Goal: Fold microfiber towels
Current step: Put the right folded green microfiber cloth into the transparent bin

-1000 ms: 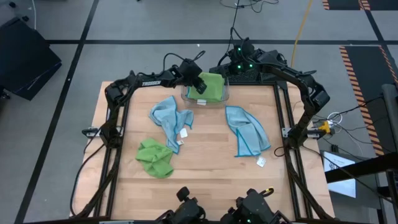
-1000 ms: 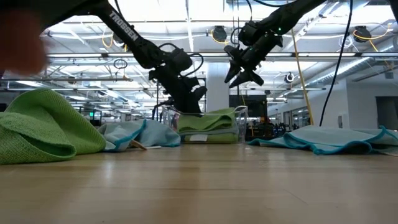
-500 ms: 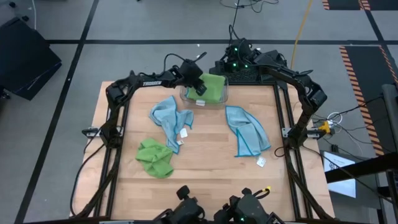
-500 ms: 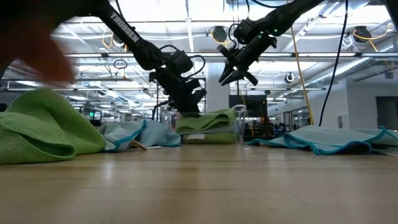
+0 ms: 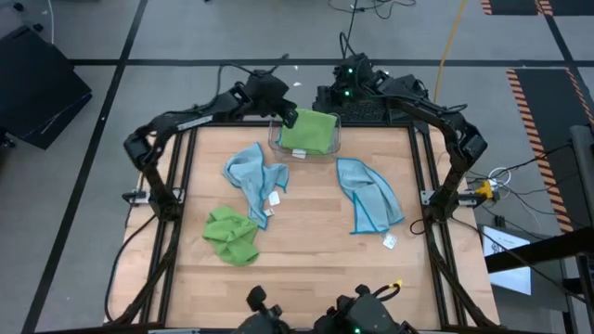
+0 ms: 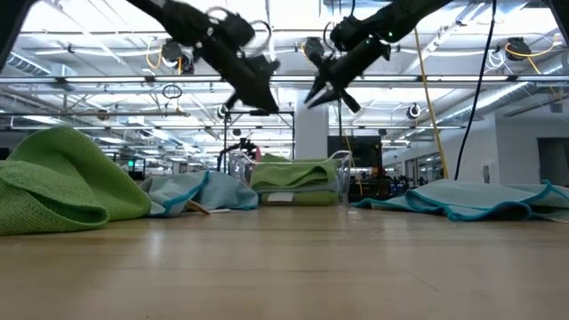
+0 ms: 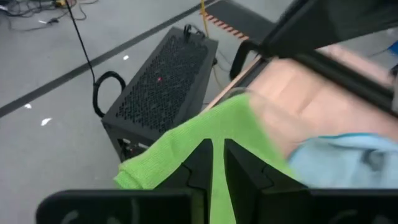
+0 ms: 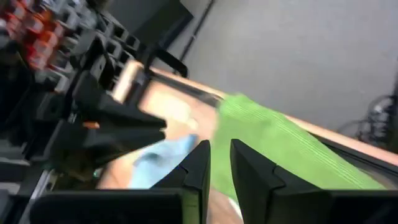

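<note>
Microfiber towels: folded lime green towel (image 5: 309, 130) sits in clear plastic bin (image 5: 276, 142) at bench's far edge. Left gripper (image 5: 290, 118) and right gripper (image 5: 340, 93) hover above, fingers nearly together, empty. Advise next seizing a crumpled cloth by its corners.

Readable text: none can be made out in any view.
Left arm (image 5: 186, 122): a pale strip of lettering runs along its upper link in the high view, too small to read.
White tags (image 5: 390, 241): small tags lie by the towels on the bench, with no legible print.
Striped floor marking (image 5: 543, 102): orange and black hazard stripes, no words.
</note>
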Motion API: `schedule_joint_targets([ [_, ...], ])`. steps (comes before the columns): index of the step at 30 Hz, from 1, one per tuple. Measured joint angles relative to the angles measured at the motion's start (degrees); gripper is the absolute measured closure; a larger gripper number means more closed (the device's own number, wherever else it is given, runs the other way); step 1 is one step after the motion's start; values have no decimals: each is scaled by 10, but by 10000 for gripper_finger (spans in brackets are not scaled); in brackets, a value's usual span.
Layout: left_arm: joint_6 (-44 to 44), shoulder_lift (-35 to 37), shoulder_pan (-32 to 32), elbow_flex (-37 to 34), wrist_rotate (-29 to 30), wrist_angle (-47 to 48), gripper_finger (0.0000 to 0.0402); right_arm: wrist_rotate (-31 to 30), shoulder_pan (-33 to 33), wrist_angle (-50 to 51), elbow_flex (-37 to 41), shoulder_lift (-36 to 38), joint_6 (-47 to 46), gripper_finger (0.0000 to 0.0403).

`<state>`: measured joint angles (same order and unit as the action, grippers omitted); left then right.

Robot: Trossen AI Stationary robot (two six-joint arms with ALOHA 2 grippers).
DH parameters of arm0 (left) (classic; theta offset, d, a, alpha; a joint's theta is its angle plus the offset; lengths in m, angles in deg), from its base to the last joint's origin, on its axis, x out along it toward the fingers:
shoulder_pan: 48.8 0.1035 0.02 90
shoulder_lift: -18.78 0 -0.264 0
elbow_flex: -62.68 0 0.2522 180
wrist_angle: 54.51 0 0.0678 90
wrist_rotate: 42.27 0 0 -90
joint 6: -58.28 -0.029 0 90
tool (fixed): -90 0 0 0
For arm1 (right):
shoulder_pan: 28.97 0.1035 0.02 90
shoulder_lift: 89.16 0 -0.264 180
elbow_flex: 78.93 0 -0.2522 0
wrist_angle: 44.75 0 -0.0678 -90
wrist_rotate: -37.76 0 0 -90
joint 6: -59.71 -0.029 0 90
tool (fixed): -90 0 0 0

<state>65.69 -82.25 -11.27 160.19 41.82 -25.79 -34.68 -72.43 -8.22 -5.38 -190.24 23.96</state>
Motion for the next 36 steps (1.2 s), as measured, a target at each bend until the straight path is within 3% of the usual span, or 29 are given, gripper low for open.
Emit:
schedule_joint_targets([
  [4, 24, 61, -9, 0, 14, 31, 360, 4, 1, -2, -32, -9, -43, 333],
  [8, 33, 121, -22, 0, 34, 49, 360, 26, 9, 53, -81, -69, -43, 332],
  [12, 40, 164, -38, 0, 56, 88, 360, 50, 18, 102, -121, -149, -26, 346],
  [20, 83, 214, -78, 0, 91, 214, 360, 21, 7, 204, -206, -265, 34, 384],
  [31, 83, 218, -130, 0, 133, 252, 360, -58, 26, 242, -212, -296, 77, 395],
  [36, 74, 218, -131, 0, 163, 253, 360, -60, 26, 234, -209, -283, 92, 395],
])
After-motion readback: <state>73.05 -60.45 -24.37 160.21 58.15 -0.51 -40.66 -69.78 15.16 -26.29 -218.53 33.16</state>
